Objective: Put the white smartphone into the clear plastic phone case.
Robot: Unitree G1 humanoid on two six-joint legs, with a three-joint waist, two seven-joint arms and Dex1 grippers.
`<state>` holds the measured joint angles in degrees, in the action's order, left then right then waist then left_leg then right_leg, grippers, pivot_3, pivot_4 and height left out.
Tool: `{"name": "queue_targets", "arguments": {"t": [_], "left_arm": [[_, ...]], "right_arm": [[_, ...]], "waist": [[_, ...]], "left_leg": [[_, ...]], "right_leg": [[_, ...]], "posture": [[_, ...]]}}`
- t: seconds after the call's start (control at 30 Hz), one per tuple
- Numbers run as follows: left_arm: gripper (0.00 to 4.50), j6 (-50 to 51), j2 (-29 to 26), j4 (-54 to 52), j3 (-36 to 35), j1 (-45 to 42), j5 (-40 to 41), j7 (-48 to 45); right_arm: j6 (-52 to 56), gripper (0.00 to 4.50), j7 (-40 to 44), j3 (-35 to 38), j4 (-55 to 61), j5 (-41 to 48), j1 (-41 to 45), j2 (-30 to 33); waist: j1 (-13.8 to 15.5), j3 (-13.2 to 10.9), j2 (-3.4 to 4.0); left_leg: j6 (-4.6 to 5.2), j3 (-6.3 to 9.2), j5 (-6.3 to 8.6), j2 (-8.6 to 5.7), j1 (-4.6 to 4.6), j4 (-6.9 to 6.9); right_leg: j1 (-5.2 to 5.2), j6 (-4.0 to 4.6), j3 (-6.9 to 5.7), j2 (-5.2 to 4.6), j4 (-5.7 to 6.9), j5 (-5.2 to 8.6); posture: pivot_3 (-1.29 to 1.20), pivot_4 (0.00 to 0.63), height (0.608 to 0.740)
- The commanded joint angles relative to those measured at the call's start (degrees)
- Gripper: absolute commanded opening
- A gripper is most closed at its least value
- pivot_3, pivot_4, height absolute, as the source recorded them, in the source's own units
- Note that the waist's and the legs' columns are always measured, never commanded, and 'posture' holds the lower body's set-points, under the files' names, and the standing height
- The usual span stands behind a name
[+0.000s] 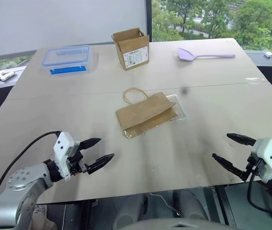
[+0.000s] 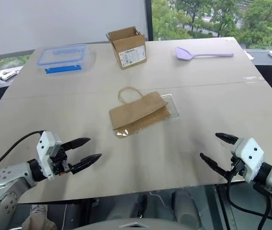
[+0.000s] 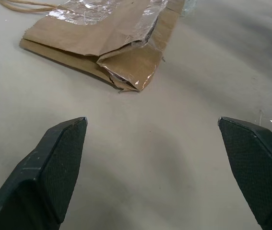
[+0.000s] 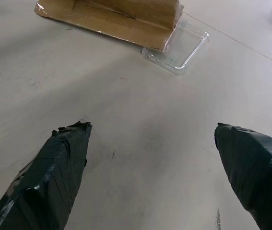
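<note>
I see the case (image 4: 176,48) flat at mid-bench, half tucked under the paper bag (image 1: 145,114). My left gripper (image 1: 96,154) and right gripper (image 1: 228,151) hover near the bench's (image 1: 212,120) near edge, well apart from it, jaws wide and empty.

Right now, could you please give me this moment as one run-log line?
left gripper: open, empty | right gripper: open, empty | clear plastic phone case: partly under paper bag

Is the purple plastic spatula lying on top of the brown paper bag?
No, the purple plastic spatula lies far off on the table, apart from the brown paper bag.
</note>
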<state>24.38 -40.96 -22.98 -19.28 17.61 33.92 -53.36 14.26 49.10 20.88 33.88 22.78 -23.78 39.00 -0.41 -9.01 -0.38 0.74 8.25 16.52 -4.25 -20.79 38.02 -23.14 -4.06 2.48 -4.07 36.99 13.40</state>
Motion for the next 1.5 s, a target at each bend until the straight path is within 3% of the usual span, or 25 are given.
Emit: {"name": "queue_targets", "arguments": {"t": [0.03, 0.13, 0.4, 0.53, 0.77, 0.9, 1.03, 1.23, 1.33, 1.5], "left_arm": [[4.5, -3.0, 0.4, 0.0, 0.7, -3.7, -1.6, 1.0], [4.5, -6.1, 1.8, 0.3, 5.7, -12.2, -5.7, 3.0], [4.5, -15.8, 1.4, 9.2, 18.1, -23.7, -21.6, 4.7], [3.21, -20.5, 3.8, 16.8, 23.7, -29.1, -27.0, 5.3], [0.03, -21.8, 6.3, 22.9, 21.4, -31.1, -24.8, 6.0], [0.03, -16.0, 8.1, 24.1, 13.2, -31.2, -18.8, 10.4], [0.03, -10.9, 4.7, 28.3, 0.4, -29.5, -16.2, 17.6], [0.03, -11.5, 0.2, 41.5, -3.2, -29.9, -17.8, 18.3], [0.79, -9.9, 0.3, 40.8, -3.8, -29.2, -14.2, 13.7], [3.16, -3.7, -0.1, 33.4, -5.1, -25.4, -5.4, 4.4]], "right_arm": [[-3.4, 4.48, 0.8, 2.2, 1.4, -0.1, -1.6, 0.0], [-6.1, 4.48, 0.9, 1.5, 3.6, 0.1, -3.0, -1.3], [-2.6, 4.48, 0.3, -1.0, 11.7, 4.9, -1.6, 0.1], [-0.4, 4.5, -2.0, -4.0, 14.5, 4.8, 0.3, 0.3], [1.6, 4.5, -4.5, -7.3, 15.7, 3.9, 3.5, 0.5], [2.3, 4.5, -6.0, -8.9, 15.5, 3.5, 5.6, 0.2], [2.4, 4.5, -6.9, -11.5, 14.6, 2.6, 7.7, -0.3], [2.2, 4.5, -6.1, -14.1, 11.7, 2.4, 11.4, 0.0], [2.3, 4.5, -5.8, -14.6, 10.7, 2.3, 12.8, 0.2], [2.5, 4.5, -5.6, -14.4, 10.3, 2.5, 13.2, 0.5]], "waist": [[0.0, 0.0, 0.0], [1.5, -0.1, 0.03], [1.0, -0.1, 0.1], [1.2, -0.1, 0.06], [1.1, -0.2, 0.02], [1.1, -0.2, -0.02], [0.6, -0.2, -0.09], [0.6, -0.2, -0.15], [1.1, -0.2, -0.34], [1.1, -0.2, -0.36]], "left_leg": [[0.01, 0.0, 0.0, 0.0, -0.01, -0.01], [0.03, 0.12, 0.01, -0.09, -0.05, 0.02], [0.02, -0.01, 0.01, -0.08, -0.01, -0.07], [0.03, 0.03, 0.01, -0.1, -0.06, -0.16], [-0.14, 0.01, -0.09, -0.11, -0.11, -0.24], [-0.13, 0.01, -0.08, -0.1, -0.14, -0.26], [-0.16, 0.01, -0.1, -0.08, -0.16, -0.27], [-0.16, 0.01, -0.1, -0.18, -0.15, -0.33], [-0.16, 0.07, -0.1, -0.19, -0.16, -0.32], [-0.19, 0.08, -0.11, -0.16, -0.19, -0.36]], "right_leg": [[0.0, 0.0, 0.0, 0.0, -0.02, 0.0], [0.04, -0.09, -0.17, 0.04, -0.07, -0.04], [0.0, -0.11, -0.01, 0.07, -0.11, -0.08], [-0.02, -0.11, -0.06, 0.06, -0.19, -0.08], [-0.15, -0.12, -0.03, 0.04, -0.2, -0.08], [-0.2, -0.12, -0.02, 0.04, -0.19, -0.08], [-0.25, -0.12, -0.01, 0.07, -0.18, -0.08], [-0.26, -0.13, -0.02, 0.02, -0.19, -0.08], [-0.27, -0.12, -0.09, 0.01, -0.19, -0.09], [-0.28, -0.1, -0.06, -0.02, -0.19, -0.09]], "posture": [[0.0, 0.15, 0.74], [0.0, 0.15, 0.74], [0.0, 0.15, 0.74], [0.0, 0.15, 0.74], [0.0, 0.15, 0.74], [0.0, 0.15, 0.74], [0.0, 0.15, 0.74], [0.0, 0.15, 0.74], [0.0, 0.15, 0.74], [0.0, 0.15, 0.74]]}}
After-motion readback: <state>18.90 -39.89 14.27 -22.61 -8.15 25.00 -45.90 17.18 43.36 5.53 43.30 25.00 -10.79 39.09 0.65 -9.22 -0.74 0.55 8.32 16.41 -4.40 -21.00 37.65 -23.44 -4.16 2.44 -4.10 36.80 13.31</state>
